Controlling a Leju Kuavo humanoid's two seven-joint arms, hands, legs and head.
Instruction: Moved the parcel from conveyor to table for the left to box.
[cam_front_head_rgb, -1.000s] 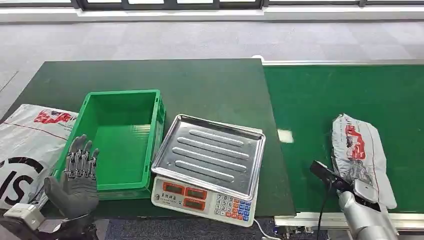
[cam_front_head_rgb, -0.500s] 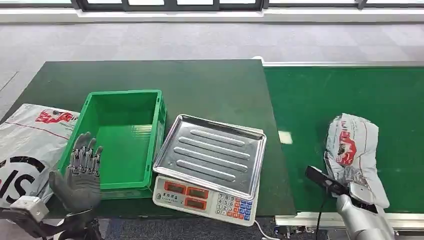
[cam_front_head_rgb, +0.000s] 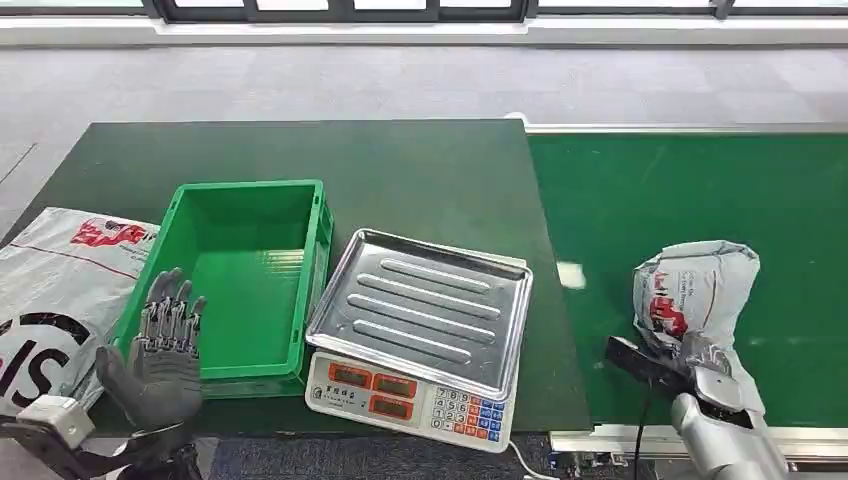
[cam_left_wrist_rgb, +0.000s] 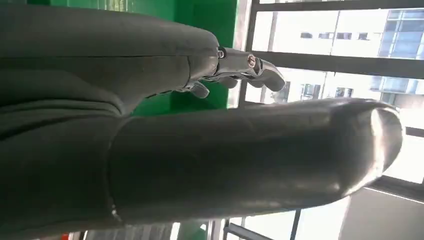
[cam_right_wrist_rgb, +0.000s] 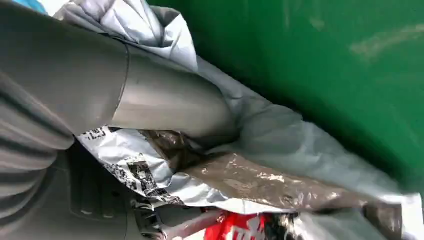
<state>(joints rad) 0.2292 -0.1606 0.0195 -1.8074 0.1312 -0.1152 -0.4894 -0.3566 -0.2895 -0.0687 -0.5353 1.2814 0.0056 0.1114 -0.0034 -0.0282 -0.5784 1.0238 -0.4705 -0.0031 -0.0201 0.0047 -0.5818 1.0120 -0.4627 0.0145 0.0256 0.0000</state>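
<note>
Gripping: right hand (cam_front_head_rgb: 715, 380) clamped on near end of parcel (cam_front_head_rgb: 695, 290), lower right of head view; thumb (cam_right_wrist_rgb: 165, 107) pressed into crumpled film in right wrist view
Parcel place: lower right of frame, on conveyor (cam_front_head_rgb: 640, 200), far part bunched up and lifted off the belt, not yet over table (cam_front_head_rgb: 420, 170)
Parcel feel: soft grey poly mailer, thin glossy film, probably light and slippery; folds and sags, no stiff edge to rely on
Contents: cannot tell; brown patch visible through film in right wrist view, looks flat and limp
Hold point: judged best to take a thick gathered bunch near the middle, not a loose corner; end grip likely to let the rest droop and drag
Risk: film slipping out of fingers, tail catching on belt edge or on scale (cam_front_head_rgb: 415, 320) at centre bottom
Left hand: left hand (cam_front_head_rgb: 160, 345) lower left of frame, fingers apart, holding nothing, just in front of green crate (cam_front_head_rgb: 245, 270)
Other: second grey mailer (cam_front_head_rgb: 50, 290) at far left edge, beside crate
Change from earlier: parcel lay long and flat on belt a second ago, now scrunched shorter and shifted toward frame centre; red print turned and partly folded under
Change, hands: right hand drawn slightly leftward with parcel; left hand near same spot, barely moved
Unchanged: crate, scale, left mailer same places
</note>
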